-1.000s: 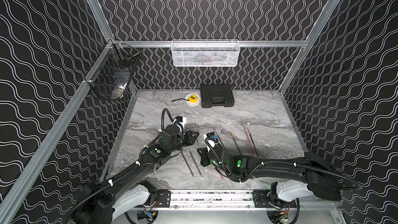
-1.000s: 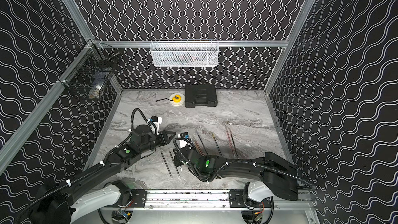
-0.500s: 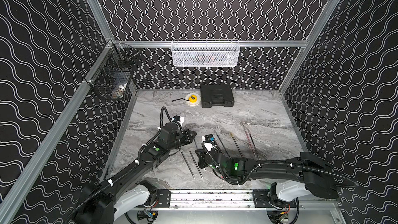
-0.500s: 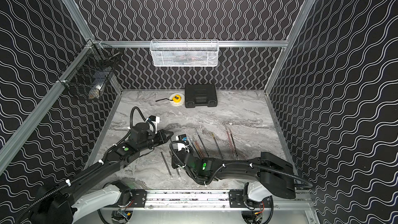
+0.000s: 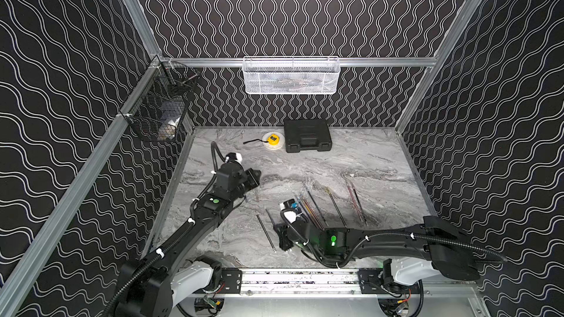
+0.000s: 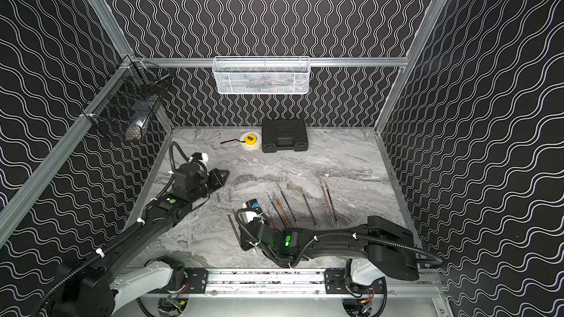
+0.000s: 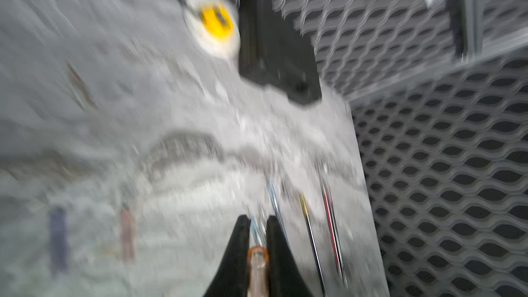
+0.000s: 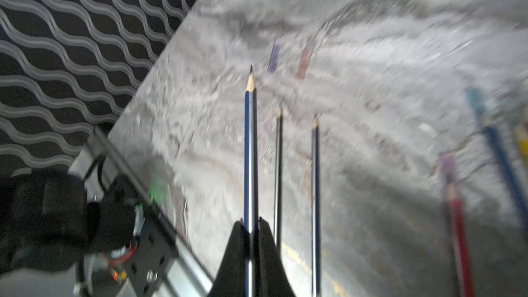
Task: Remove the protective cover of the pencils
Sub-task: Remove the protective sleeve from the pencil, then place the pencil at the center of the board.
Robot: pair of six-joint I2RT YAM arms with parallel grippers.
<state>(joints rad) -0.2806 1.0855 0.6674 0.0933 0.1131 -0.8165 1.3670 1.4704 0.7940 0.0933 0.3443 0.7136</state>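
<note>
The left hand (image 7: pixel 257 218) clenches an orange cap (image 7: pixel 257 261) over the table's (image 5: pixel 351 160) left side. The right hand (image 8: pixel 251 222) grips a bare blue pencil (image 8: pixel 249 152) near the front edge. Released high, the cap could bounce or roll off. Laid down carelessly, the pencil could scatter the two bare pencils (image 8: pixel 278 167) beside it.

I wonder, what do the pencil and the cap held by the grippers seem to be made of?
The pencil: likely wood, glossy blue lacquer; the sharpened cone shows pale bare wood. The cap: probably plastic, translucent orange, light passing through; blur leaves it uncertain.
</note>
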